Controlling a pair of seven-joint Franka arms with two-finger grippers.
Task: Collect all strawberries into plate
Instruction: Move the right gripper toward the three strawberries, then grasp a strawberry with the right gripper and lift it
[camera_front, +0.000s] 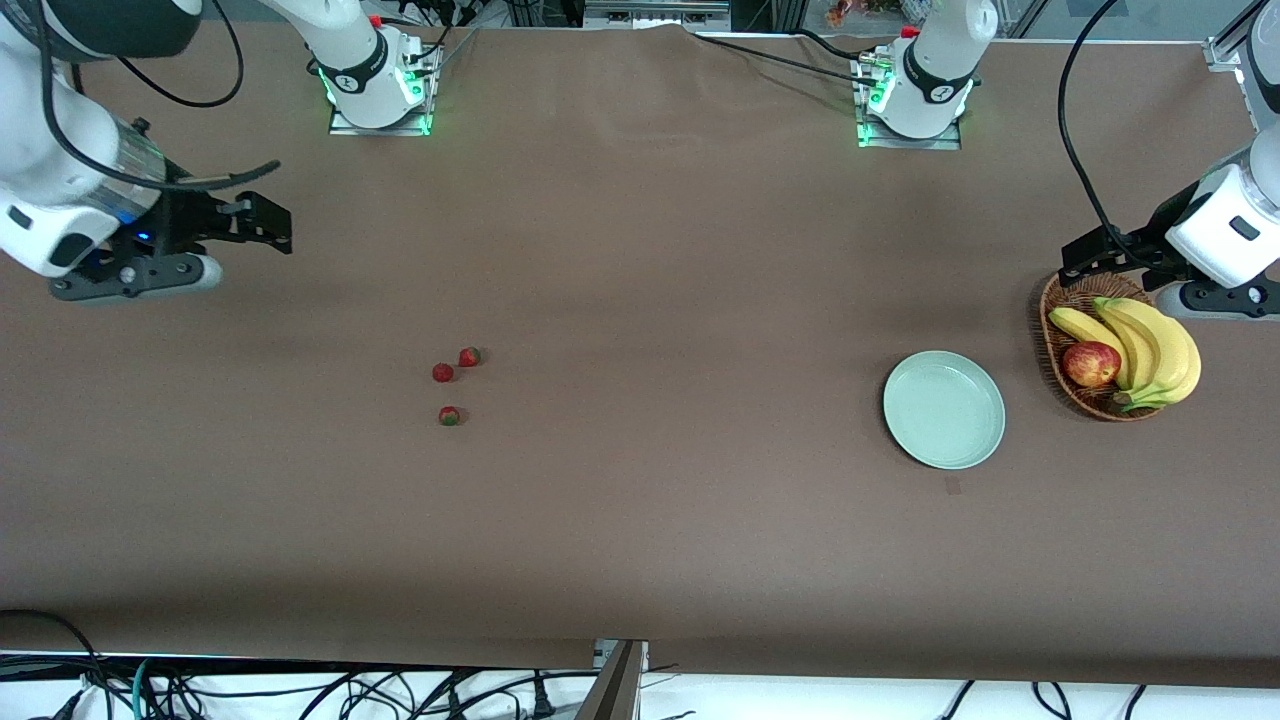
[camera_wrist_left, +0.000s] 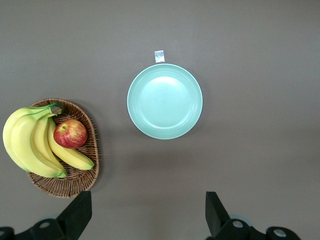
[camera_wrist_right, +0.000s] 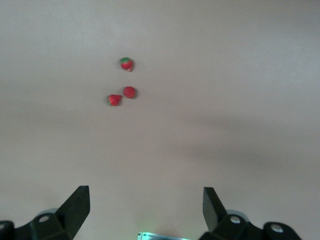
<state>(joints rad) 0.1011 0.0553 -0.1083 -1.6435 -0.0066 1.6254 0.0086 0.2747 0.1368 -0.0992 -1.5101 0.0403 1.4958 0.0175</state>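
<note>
Three strawberries lie close together on the brown table toward the right arm's end: one (camera_front: 469, 356), one (camera_front: 443, 372) and one (camera_front: 449, 415) nearest the front camera. The right wrist view shows them too (camera_wrist_right: 126, 63) (camera_wrist_right: 129, 92) (camera_wrist_right: 114, 100). The pale green plate (camera_front: 943, 409) (camera_wrist_left: 165, 100) sits empty toward the left arm's end. My right gripper (camera_front: 270, 225) (camera_wrist_right: 146, 205) hangs open over bare table, well apart from the berries. My left gripper (camera_front: 1075, 265) (camera_wrist_left: 148, 210) is open and holds nothing, over the table by the basket's rim.
A wicker basket (camera_front: 1052, 345) (camera_wrist_left: 75, 182) beside the plate holds bananas (camera_front: 1150, 345) (camera_wrist_left: 30, 145) and a red apple (camera_front: 1091, 363) (camera_wrist_left: 70, 133). A small scrap of tape (camera_front: 953, 487) (camera_wrist_left: 159, 56) lies next to the plate. Both arm bases (camera_front: 375, 90) (camera_front: 915, 95) stand along the table's edge.
</note>
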